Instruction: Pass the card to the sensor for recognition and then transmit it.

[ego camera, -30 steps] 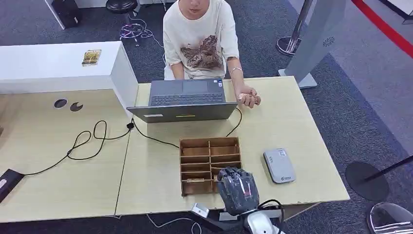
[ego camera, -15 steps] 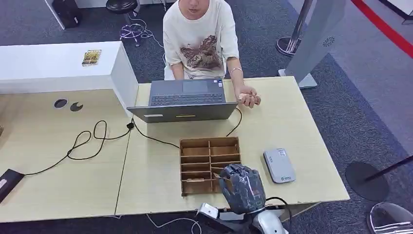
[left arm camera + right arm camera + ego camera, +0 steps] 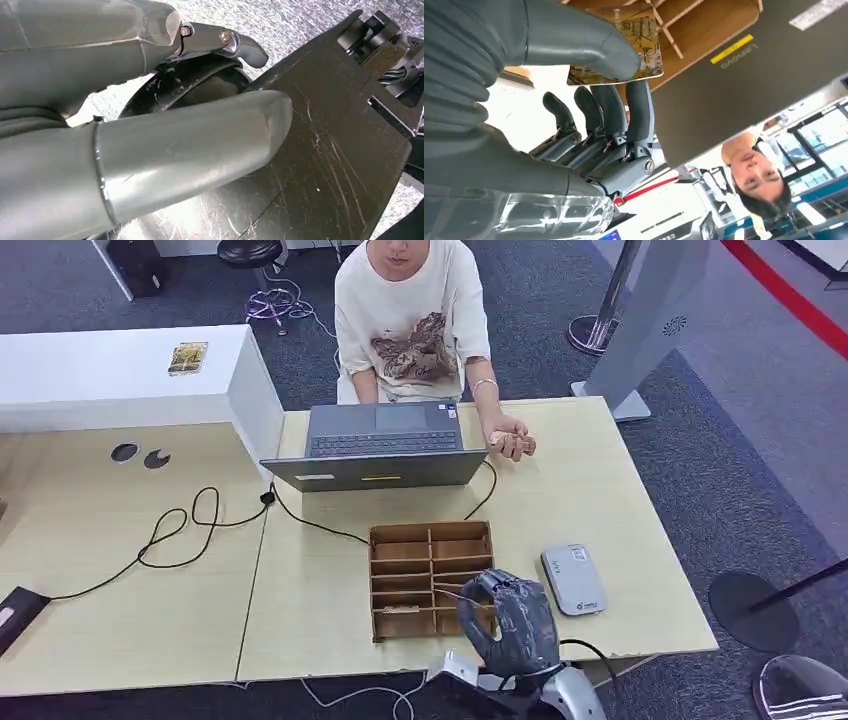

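Observation:
My right hand [image 3: 512, 622] hovers over the near right corner of the wooden divider box [image 3: 405, 555], a short way left of the grey card reader [image 3: 574, 580]. It pinches a card [image 3: 452, 592], seen edge-on, that pokes out left over the box. In the right wrist view the card [image 3: 640, 46] is gold-brown and patterned, and it is held between the thumb [image 3: 574, 45] and the dark fingers [image 3: 639, 115]. My left hand [image 3: 150, 145] hangs low with thumb and fingers apart, holding nothing.
A person [image 3: 410, 320] sits across the table behind an open laptop [image 3: 385, 445], one hand resting on the tabletop beside it. A black cable [image 3: 190, 530] loops across the left of the table. A white cabinet [image 3: 130, 375] stands at the far left.
My right hand has moved to the right and a little forward with the card, from the box's near edge toward the reader. The person and laptop have not moved.

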Robot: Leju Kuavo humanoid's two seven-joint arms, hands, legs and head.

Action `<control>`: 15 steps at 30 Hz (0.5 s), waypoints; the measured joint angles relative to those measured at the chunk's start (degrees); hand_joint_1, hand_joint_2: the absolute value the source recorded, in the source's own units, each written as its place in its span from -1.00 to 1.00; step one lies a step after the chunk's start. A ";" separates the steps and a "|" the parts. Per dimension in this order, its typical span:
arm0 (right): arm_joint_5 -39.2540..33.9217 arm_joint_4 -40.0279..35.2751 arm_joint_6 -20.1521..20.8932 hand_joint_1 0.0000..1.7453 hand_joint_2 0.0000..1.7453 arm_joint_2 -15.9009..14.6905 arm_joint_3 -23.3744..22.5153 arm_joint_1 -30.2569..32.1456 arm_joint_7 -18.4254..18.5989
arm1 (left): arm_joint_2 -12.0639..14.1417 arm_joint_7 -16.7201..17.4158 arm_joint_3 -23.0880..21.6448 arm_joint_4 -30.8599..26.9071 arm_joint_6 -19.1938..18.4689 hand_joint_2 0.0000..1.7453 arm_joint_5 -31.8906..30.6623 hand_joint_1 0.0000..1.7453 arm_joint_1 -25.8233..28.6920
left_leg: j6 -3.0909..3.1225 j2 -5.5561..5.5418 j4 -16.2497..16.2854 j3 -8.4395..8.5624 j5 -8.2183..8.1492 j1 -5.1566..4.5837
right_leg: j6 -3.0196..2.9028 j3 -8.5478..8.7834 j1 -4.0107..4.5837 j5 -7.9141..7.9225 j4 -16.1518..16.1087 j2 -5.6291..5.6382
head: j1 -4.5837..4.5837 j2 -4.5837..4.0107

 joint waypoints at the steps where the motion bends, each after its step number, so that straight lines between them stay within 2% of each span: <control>1: -0.55 -0.26 0.09 0.76 1.00 0.00 -0.11 0.09 -0.54 | 0.00 0.00 0.00 0.00 0.00 -1.00 0.00 -1.00 0.00 | 0.00 0.00 0.00 0.00 0.00 0.00 | 0.00 0.00 0.00 0.00 0.00 0.00 | 0.00 0.00; 15: -4.31 -4.72 1.75 1.00 1.00 -0.04 -2.10 0.32 -6.64 | 0.00 -0.02 0.00 0.00 -0.04 -1.00 -0.22 -1.00 0.00 | 0.00 -0.01 0.00 0.00 0.00 0.00 | 0.00 0.01 0.00 0.00 0.00 0.00 | -0.02 0.02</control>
